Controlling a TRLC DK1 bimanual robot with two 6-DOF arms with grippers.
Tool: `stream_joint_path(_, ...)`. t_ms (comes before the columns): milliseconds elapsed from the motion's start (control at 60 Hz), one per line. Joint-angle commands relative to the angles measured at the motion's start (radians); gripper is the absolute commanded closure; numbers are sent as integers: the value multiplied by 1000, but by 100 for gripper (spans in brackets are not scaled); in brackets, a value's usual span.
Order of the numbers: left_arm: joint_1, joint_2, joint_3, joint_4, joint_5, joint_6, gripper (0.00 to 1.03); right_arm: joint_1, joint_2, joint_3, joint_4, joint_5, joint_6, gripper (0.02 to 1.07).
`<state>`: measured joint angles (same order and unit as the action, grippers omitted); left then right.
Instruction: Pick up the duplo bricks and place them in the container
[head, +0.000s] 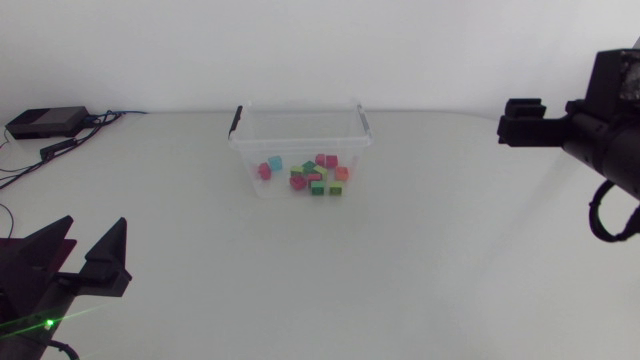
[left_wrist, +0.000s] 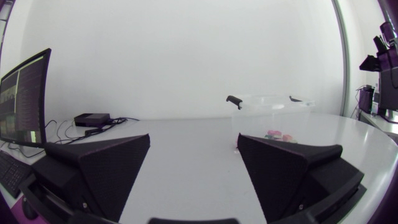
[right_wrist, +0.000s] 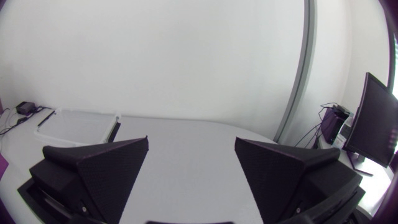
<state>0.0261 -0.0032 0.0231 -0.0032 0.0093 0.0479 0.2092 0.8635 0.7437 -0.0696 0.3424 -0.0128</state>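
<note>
step: looked pretty much wrapped up imo, every duplo brick (head: 305, 175) I could spot sat inside the clear container (head: 365, 128) at the far middle of the table | left gripper (head: 96, 222): near corner, jaws spread, empty | right gripper (right_wrist: 191, 142): raised off to the side, jaws spread, empty | next: probably just a check for strays

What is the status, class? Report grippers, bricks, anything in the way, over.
Left gripper open, empty. Right gripper open, empty, off to the side. Bricks in the container, none seen outside it. Nothing in the way.
</note>
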Motion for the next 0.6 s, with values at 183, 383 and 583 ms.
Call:
stream_joint_path(183, 8, -11, -22, -3, -6, -22, 5, -48, -192, -181, 51, 17, -73, 7)
stream_joint_path(383, 8, -11, -22, -3, -6, -22, 5, -60, -337, -283, 79, 30, -130, 7)
stream_joint_path(583, 2, -8, -22, -2, -7, -26, 5, -86, -447, -371, 79, -30, -118, 7)
